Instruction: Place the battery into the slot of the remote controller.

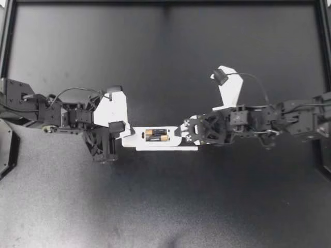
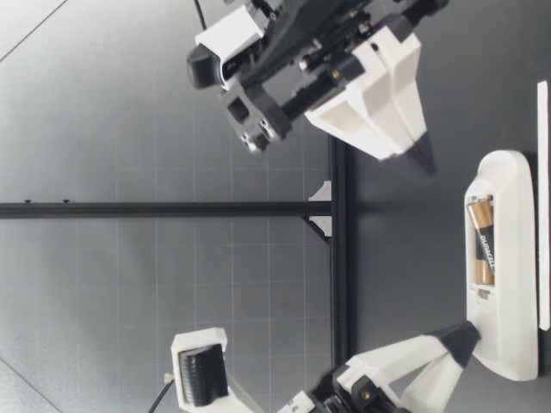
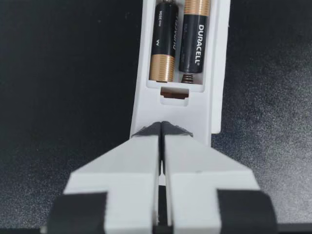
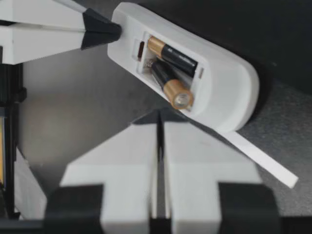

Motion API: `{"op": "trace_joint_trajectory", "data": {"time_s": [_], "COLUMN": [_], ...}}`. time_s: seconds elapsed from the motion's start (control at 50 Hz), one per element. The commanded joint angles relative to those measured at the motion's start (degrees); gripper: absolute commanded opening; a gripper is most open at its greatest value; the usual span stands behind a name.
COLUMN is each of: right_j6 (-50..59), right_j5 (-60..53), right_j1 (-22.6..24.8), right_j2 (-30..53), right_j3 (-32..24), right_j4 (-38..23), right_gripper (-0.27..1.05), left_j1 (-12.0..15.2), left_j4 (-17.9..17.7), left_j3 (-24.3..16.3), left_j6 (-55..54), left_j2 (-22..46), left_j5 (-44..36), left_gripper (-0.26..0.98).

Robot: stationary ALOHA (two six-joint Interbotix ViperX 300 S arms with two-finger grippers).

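Watching the battery (image 4: 171,87) now: lodged in the slot of the remote controller (image 1: 135,140), beside a second battery (image 4: 174,53) lying flat. Looks not quite home, judging from the right wrist view, with the gold end tipped up toward one end of the remote and the black end down on the spring (image 3: 187,78). Should handle as a stiff, smooth, light little cylinder, likely to roll or pop back off the spring if nudged off-centre. Best met from above on the raised gold end, pressing down and slightly toward the spring. No sensible pinch available, with slot wall and neighbour close on either side.

Remote itself flat on the counter (image 1: 165,206); probably light hard plastic, apt to skate unless braced. Bracing on hand: left end effector (image 1: 125,136) pinched tight, nothing between its fingers, tips at the remote's spring end and apparently touching it. Over the remote's opposite end, right end effector (image 1: 184,133) likewise closed and empty, hanging above the remote without touching, well placed to serve as a pushing point. Along the remote's side, a thin white strip (image 4: 265,161) flat on the counter, partly under the remote's edge. Possibly the cover, but cannot tell.
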Motion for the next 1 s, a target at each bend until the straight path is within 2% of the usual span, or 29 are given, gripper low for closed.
{"op": "trace_joint_trajectory", "data": {"time_s": [0.0, 0.32, 0.98], "right_j6": [-0.18, -0.26, -0.44], "right_j5": [2.29, 5.71, 4.48], "right_j1": [0.09, 0.18, 0.09], "right_j2": [-0.18, 2.72, 6.42], "right_j3": [-2.29, -5.54, -7.56], "right_j4": [0.18, 0.09, -0.79], "right_gripper": [-0.14, -0.14, -0.14], "left_j1": [0.18, 0.09, -0.18], "left_j4": [0.09, -0.09, -0.18], "left_j3": [-0.35, 0.0, 0.18], "left_j6": [-0.09, -0.18, -0.18], "left_j2": [-0.09, -0.09, -0.09], "left_j5": [0.09, 0.09, 0.26], "left_gripper": [-0.16, -0.16, -0.16]}}
